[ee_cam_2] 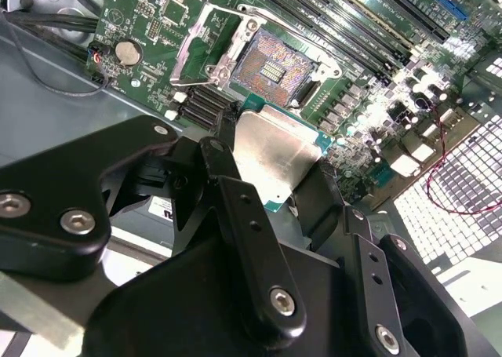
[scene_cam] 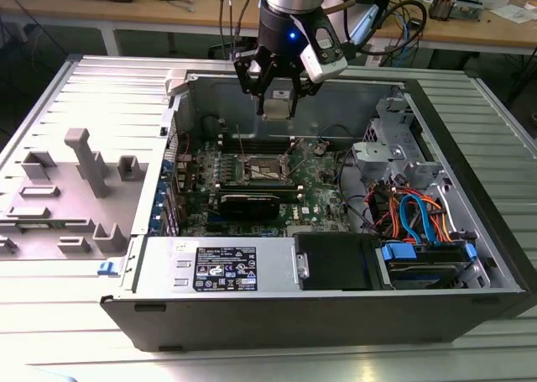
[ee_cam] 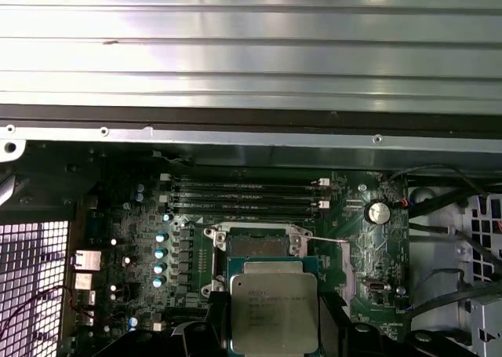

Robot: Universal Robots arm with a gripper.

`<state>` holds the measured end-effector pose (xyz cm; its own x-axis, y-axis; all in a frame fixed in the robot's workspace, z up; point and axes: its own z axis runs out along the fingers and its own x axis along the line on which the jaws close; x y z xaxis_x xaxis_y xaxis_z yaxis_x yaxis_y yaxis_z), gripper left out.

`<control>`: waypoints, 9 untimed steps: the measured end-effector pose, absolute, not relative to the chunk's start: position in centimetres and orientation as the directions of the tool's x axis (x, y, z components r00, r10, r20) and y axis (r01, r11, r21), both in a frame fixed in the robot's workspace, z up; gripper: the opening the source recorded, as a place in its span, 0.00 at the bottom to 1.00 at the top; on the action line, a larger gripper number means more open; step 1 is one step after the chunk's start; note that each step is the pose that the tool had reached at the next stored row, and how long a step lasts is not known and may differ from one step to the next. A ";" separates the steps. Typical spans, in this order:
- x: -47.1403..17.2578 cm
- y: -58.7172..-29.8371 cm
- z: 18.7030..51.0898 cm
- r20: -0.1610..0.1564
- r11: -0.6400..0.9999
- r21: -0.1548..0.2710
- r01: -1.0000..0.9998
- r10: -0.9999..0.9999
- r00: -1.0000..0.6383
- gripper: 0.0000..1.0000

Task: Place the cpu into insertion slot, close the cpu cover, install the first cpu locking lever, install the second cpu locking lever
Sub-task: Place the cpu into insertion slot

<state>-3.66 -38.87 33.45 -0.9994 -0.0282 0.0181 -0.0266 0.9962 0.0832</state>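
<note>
Inside the open computer case, the gripper hangs above the green motherboard with its fingers closed on two opposite edges of the chip, which is clear of the board. The chip is square, so no long axis applies; it is held flat, metal top toward the wrist, with its edges roughly parallel to those of the socket. The socket lies uncovered below the gripper, apparently offset slightly toward the memory slots.
</note>
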 end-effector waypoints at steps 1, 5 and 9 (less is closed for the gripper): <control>-3.7 -38.9 33.4 0.018 0.996 0.083 -0.027 -0.028 -0.999 0.55; -3.7 -38.9 33.0 0.018 0.996 0.083 -0.027 -0.028 -0.999 0.55; -3.7 -38.9 33.0 0.018 0.997 0.072 -0.027 -0.028 -0.999 0.55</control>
